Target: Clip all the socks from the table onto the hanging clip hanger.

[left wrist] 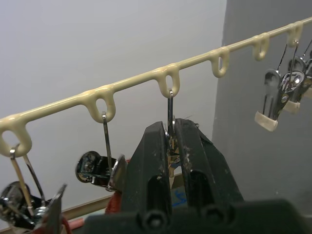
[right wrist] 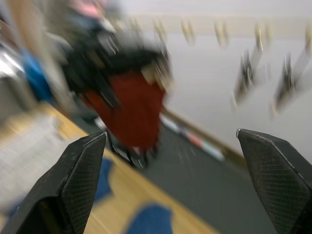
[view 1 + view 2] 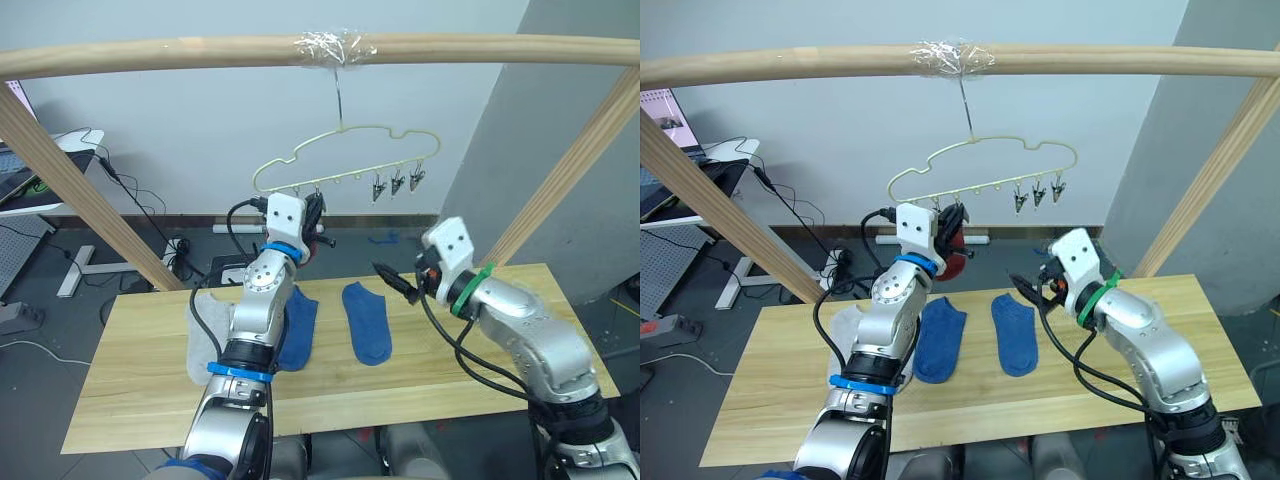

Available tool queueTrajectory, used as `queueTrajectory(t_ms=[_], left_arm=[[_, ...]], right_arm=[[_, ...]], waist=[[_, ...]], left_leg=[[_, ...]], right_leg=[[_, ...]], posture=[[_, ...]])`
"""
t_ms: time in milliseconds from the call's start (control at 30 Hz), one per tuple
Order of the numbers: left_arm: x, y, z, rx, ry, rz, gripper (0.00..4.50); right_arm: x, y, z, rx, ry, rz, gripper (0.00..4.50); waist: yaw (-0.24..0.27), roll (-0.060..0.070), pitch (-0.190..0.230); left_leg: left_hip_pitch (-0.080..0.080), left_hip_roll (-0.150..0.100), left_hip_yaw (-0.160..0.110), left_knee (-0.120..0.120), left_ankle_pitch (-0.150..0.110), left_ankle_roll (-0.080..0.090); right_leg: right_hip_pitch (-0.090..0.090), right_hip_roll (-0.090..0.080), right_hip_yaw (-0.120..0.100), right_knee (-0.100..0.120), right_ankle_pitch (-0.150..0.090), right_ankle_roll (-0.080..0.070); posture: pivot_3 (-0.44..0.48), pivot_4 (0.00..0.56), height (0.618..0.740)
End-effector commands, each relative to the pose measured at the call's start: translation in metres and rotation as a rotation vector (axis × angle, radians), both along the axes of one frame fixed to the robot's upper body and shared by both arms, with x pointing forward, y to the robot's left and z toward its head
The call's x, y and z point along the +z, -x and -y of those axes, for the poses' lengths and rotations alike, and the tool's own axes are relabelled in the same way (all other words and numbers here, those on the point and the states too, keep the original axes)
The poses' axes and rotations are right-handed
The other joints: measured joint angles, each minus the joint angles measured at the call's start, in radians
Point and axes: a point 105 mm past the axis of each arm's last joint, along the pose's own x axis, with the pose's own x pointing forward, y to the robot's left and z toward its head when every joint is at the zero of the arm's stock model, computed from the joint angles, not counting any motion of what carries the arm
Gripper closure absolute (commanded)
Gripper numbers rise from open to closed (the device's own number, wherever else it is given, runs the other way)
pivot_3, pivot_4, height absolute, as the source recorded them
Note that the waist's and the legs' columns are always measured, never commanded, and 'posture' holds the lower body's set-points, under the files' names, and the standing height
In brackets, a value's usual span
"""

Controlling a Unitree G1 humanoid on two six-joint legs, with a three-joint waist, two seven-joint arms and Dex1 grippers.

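At frame centre the left gripper (image 3: 952, 222) pinches a metal clip (image 1: 170, 127) on the clip hanger (image 3: 985, 158), beside the rust red sock (image 3: 958, 250), while the right gripper (image 2: 170, 180), jaws spread, moves quickly at lower right.

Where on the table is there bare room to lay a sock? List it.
The table is bare right of the blue sock, behind the right arm, and along the front edge. Its left-middle is crowded: two blue socks and a grey sock under the left arm.

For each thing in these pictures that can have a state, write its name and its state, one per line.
Left gripper: shut on a clip.
Right gripper: open, empty.
Clip hanger: hanging from the pole.
Red sock: hanging by the left gripper.
Two blue socks: flat on the table.
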Motion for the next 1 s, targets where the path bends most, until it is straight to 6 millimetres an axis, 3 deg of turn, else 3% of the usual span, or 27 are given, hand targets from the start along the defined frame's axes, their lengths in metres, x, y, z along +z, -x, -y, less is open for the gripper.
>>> queueTrajectory(t_ms=[33,233,333,500,733,933,1000], left_arm=[[0.011,0.005,-0.004,-0.061,0.001,0.001,4.5],[0.008,0.015,-0.016,-0.122,-0.036,-0.053,4.5],[0.006,0.02,-0.019,-0.118,-0.036,-0.064,4.5],[0.009,0.027,-0.013,-0.133,-0.006,-0.073,4.5],[0.006,0.029,-0.017,-0.128,-0.006,-0.093,4.5],[0.001,0.033,-0.015,-0.217,0.151,-0.226,4.5],[0.0,0.033,-0.018,-0.252,0.255,-0.298,4.5]], right_arm=[[-0.028,-0.011,-0.014,0.052,0.097,-0.026,0.0],[-0.08,-0.023,-0.031,0.127,0.194,-0.129,0.0],[-0.113,-0.028,-0.03,0.096,0.252,-0.214,0.0],[-0.142,-0.027,-0.027,0.077,0.275,-0.311,0.0],[-0.15,-0.02,-0.026,0.124,0.294,-0.286,2.28],[-0.132,-0.01,-0.017,0.133,0.238,-0.216,4.45],[-0.121,-0.004,-0.011,0.137,0.228,-0.179,4.48]], waist=[[-0.007,0.0,0.0],[-0.017,0.0,0.0],[-0.015,0.0,0.0],[-0.007,0.0,0.0],[-0.001,0.0,0.0],[0.006,0.0,0.0],[0.006,0.0,0.0]], left_leg=[[0.0,0.0,0.0,0.0,0.0,0.0],[0.001,0.0,0.0,0.0,0.0,0.0],[0.001,0.0,-0.001,0.0,0.0,0.0],[0.001,0.0,-0.001,0.0,0.0,0.0],[0.002,0.0,-0.001,0.0,0.001,-0.001],[0.002,0.0,-0.001,0.0,0.001,-0.001],[0.002,0.0,-0.001,0.0,0.001,-0.001]], right_leg=[[0.0,0.0,0.0,0.0,0.0,0.0],[0.0,0.0,0.0,0.001,0.0,-0.001],[0.0,0.0,0.0,0.001,0.003,-0.005],[0.0,0.0,0.0,0.001,0.003,-0.005],[0.001,0.0,0.001,0.002,0.003,-0.005],[0.001,0.0,0.001,0.002,0.003,-0.005],[0.001,0.0,0.001,0.002,0.003,-0.005]], posture=[[-0.181,0.168,0.74],[-0.14,0.169,0.74],[-0.124,0.169,0.74],[-0.097,0.172,0.74],[-0.09,0.172,0.74],[-0.092,0.166,0.74],[-0.102,0.166,0.74]])
